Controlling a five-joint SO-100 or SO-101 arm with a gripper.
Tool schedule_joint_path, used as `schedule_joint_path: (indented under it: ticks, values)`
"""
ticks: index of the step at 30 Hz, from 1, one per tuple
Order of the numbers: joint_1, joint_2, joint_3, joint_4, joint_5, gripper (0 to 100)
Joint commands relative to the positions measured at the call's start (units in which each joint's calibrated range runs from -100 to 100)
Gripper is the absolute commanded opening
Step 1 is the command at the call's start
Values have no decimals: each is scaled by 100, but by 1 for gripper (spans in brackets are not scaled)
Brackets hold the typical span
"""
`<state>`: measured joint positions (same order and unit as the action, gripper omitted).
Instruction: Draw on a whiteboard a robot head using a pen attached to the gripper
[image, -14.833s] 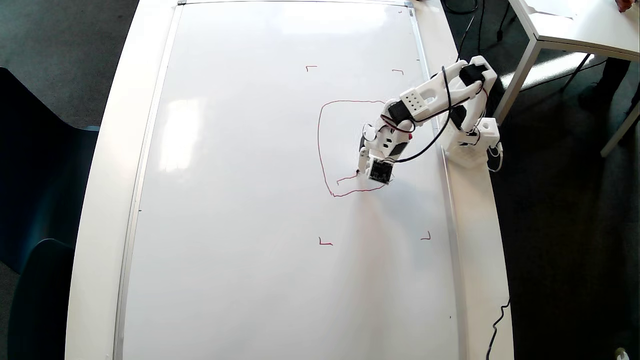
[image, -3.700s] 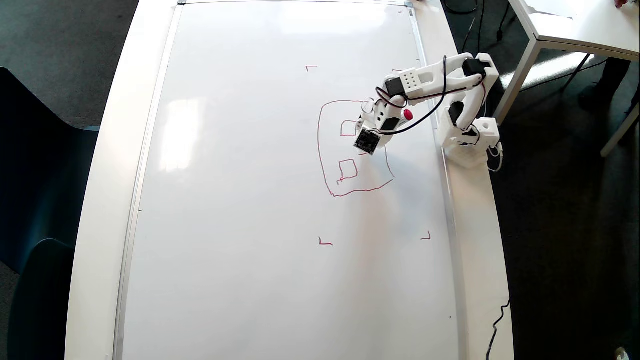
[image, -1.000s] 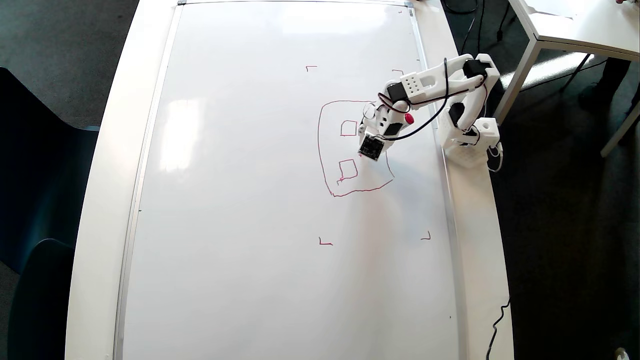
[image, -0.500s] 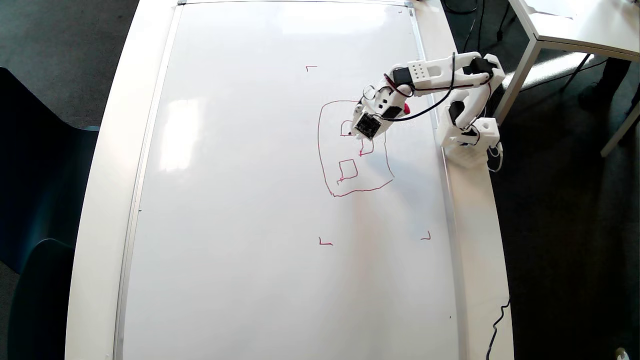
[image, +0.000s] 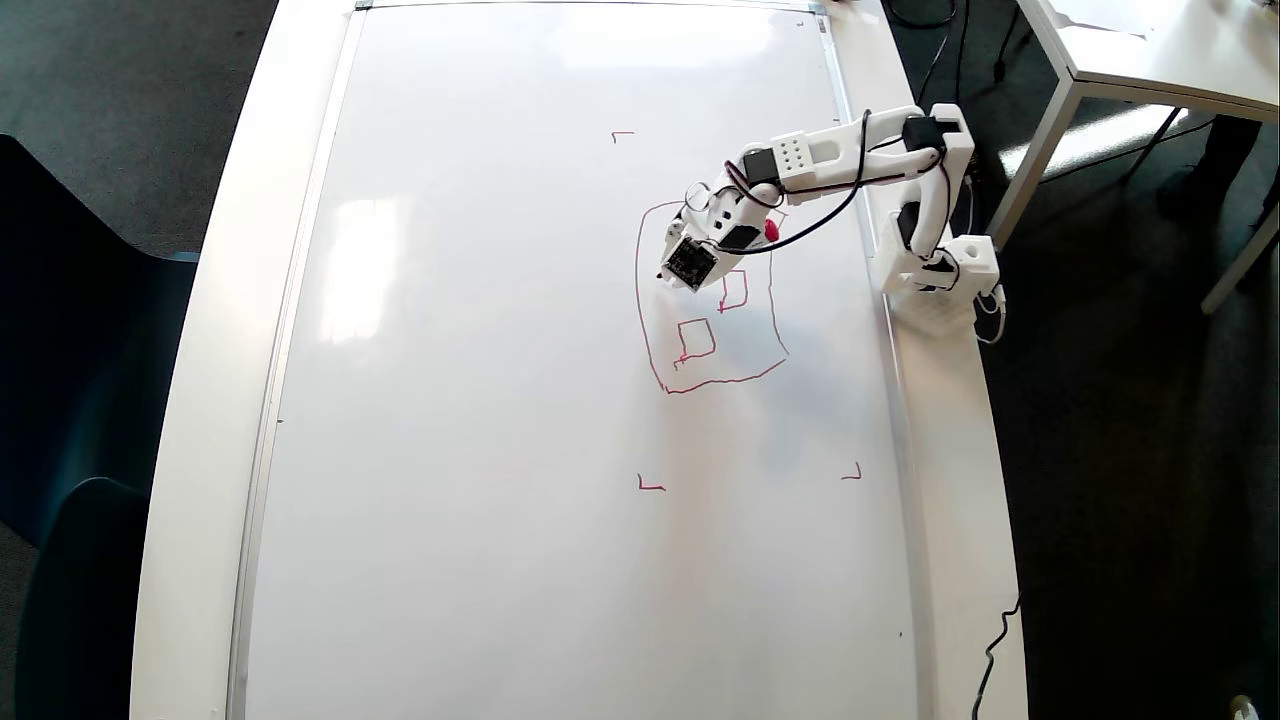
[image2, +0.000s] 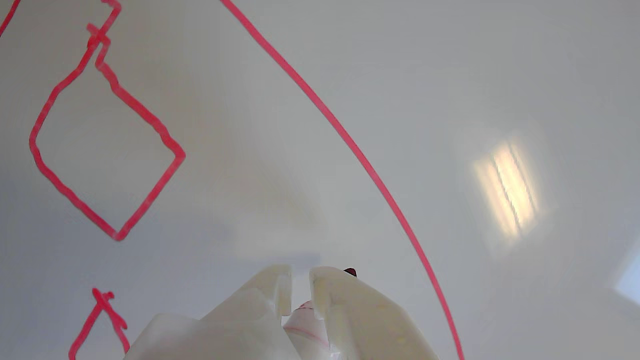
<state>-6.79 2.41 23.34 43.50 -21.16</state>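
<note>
Overhead view: the whiteboard (image: 560, 400) fills most of the frame on the white table (image: 205, 330), with the arm (image: 850, 160) based at the right edge and reaching left across the upper right of the board. The head (image: 700, 345) sits right of centre, its outline holding two visible squares, one lower, one nearer the wrist. The gripper (image: 672, 268) hangs over the outline's upper left; half a second ago it was further right, over the upper square, now hidden. Wrist view: the fingers (image2: 350, 310) are clamped on the pen (image2: 307, 327), its dark tip at the board inside the curved outline.
</note>
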Motion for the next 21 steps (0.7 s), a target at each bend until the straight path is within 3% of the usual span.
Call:
schedule_joint_path:
  ticks: [1, 11, 21]
  values:
    - [-106, 216, -732, -66, 20, 1]
    - [-342, 761, -1685, 29, 25, 1]
    - [-371, 903, -1631, 316, -12, 1]
